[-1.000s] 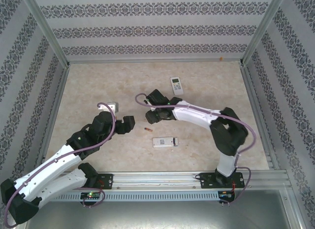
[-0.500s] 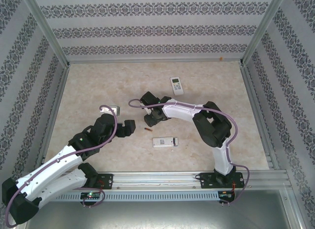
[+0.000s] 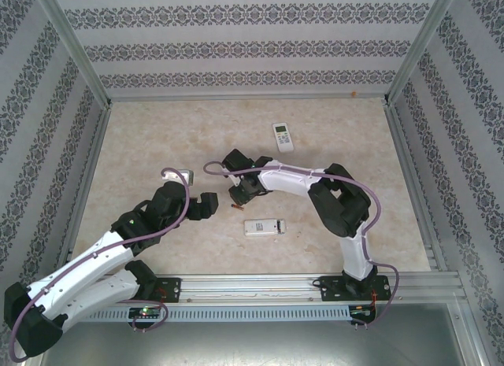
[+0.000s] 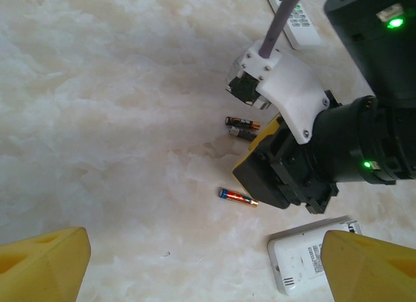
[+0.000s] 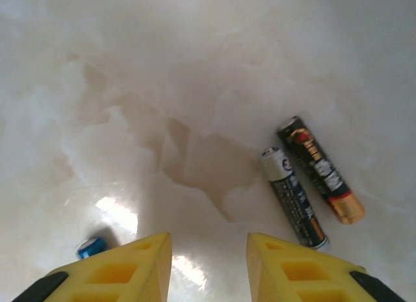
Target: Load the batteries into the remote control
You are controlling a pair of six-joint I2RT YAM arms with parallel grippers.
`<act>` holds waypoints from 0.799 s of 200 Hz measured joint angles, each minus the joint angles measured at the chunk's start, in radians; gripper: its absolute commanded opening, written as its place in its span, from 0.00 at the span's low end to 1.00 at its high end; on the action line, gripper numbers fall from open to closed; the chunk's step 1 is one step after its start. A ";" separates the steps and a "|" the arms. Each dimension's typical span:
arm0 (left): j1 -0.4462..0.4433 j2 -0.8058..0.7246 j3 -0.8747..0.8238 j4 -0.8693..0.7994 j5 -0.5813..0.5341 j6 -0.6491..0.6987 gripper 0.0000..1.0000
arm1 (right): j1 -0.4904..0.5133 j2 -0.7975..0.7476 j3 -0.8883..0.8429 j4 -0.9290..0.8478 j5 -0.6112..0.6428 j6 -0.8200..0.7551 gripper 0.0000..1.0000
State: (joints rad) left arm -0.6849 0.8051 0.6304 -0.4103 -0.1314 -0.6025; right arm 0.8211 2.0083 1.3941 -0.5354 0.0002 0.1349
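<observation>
Fingertips (image 4: 45, 266) of the left pincer (image 4: 208, 269) stand spread wide, with bare marbled table (image 4: 97, 120) between them and nothing held. From above, this pincer (image 3: 206, 205) sits well above the table. The small pale piece (image 3: 182, 175) at its wrist is its camera mount.

Ahead of the left pincer's open tips a loose battery (image 4: 238, 197), red-orange-bodied with a blue end, lies flat on the table. Its far end is just beside the right pincer (image 4: 270, 169), on the outer side of one yellow finger rather than between the two. In the right wrist view its blue end (image 5: 93, 247) peeks out next to that finger.

The right pincer (image 5: 208, 269) has its tips partly apart, with bare table in the gap and nothing pinched. Two more batteries, a longer-looking one (image 5: 320, 169) and its neighbour (image 5: 294, 197), both dark with coppery ends, lie side by side ahead of this pincer, off to one side of its tips.

A white remote control (image 3: 264, 227) lies printed-label side up on the near side of the right pincer, apart from it and from all three batteries. A second remote (image 3: 282, 136) lies buttons up beyond the right pincer, well apart.
</observation>
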 measured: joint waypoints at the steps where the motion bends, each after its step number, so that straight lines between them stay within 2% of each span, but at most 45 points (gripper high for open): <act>1: 0.000 0.000 0.000 0.000 0.000 0.000 0.92 | 0.000 -0.002 -0.002 0.000 0.000 0.000 0.40; 46: 0.000 0.003 -0.013 0.007 0.004 0.000 0.93 | -0.001 -0.059 -0.021 0.016 0.039 0.039 0.46; 97: 0.000 0.003 -0.013 0.014 0.004 0.000 0.97 | -0.014 -0.018 0.007 0.016 0.068 0.053 0.48; 160: 0.000 0.003 -0.013 0.019 0.004 0.000 0.97 | -0.014 0.030 0.028 0.016 0.071 0.056 0.50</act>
State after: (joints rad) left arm -0.6849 0.8078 0.6170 -0.3912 -0.1276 -0.6022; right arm 0.8070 2.0380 1.4220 -0.5194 0.0711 0.1913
